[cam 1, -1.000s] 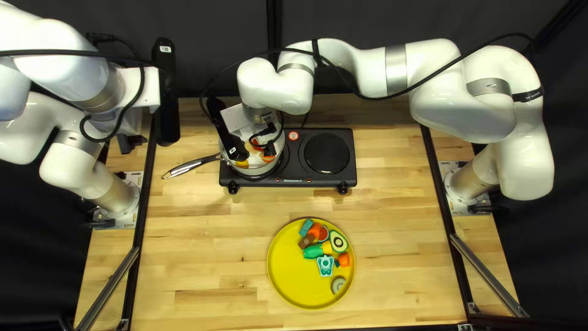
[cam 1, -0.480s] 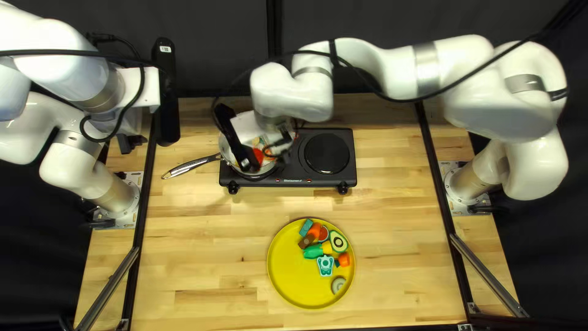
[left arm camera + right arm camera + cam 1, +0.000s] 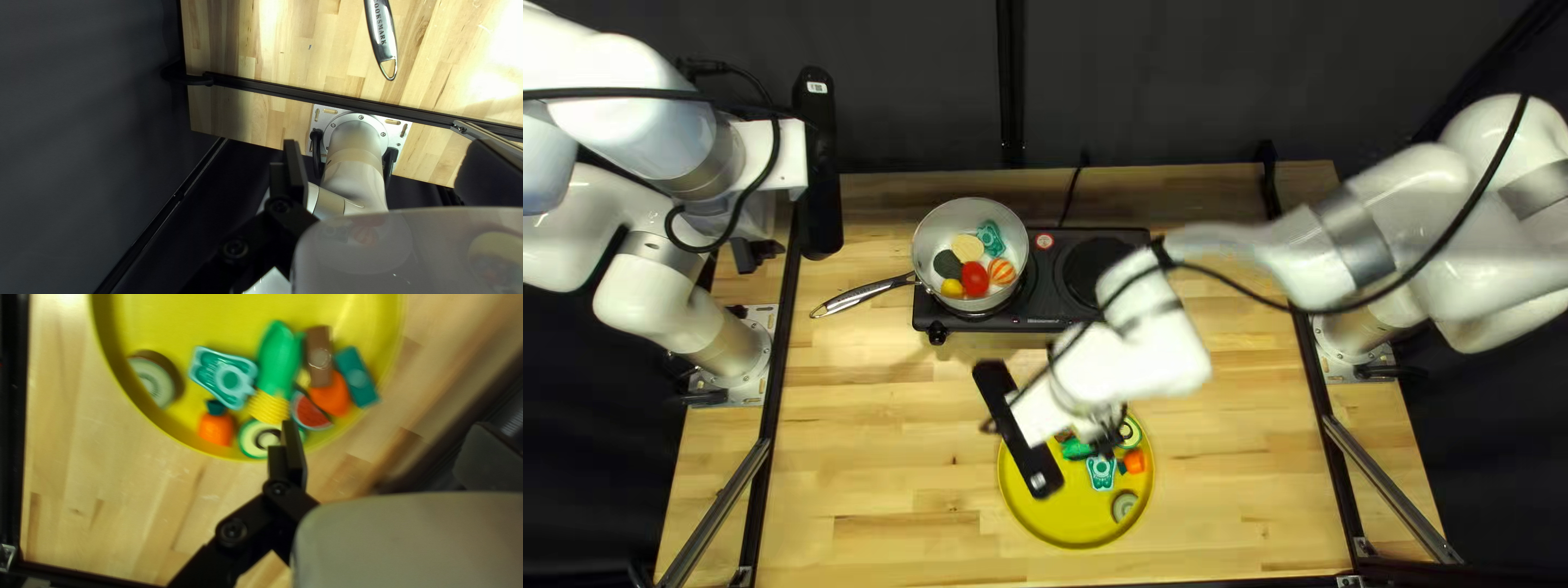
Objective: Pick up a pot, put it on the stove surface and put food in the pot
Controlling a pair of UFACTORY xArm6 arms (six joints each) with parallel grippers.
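The pot (image 3: pixel 927 234) stands upright on the left burner of the electric stove (image 3: pixel 1046 323), mouth up. Its long axis runs along the metal handle (image 3: pixel 863 296), which points left in the top left view and slants a little toward the near edge. Several pieces of play food lie inside, among them a red one (image 3: pixel 975 280) and a striped orange one (image 3: pixel 1001 271).

On the yellow plate (image 3: pixel 180 321), the toy corn (image 3: pixel 278 359) has its green end away from the right gripper (image 3: pixel 1112 436) and its yellow end toward it. The toy carrot (image 3: pixel 216 429) points its leafy top away from that gripper's visible links. An avocado half (image 3: pixel 253 440), a watermelon wedge (image 3: pixel 310 412), a brown block (image 3: pixel 319 356) and a teal block (image 3: pixel 357 378) lie beside or near the corn.

The pot is well apart from the right gripper, toward the table's far edge and to its left. That gripper hangs over the plate, the food ahead of it; one finger crosses the avocado half in its wrist view, and I can't tell whether they touch. Its fingers are spread wide, pinching nothing. The left gripper (image 3: pixel 755 255) is raised left of the handle, its fingers also spread and holding nothing.
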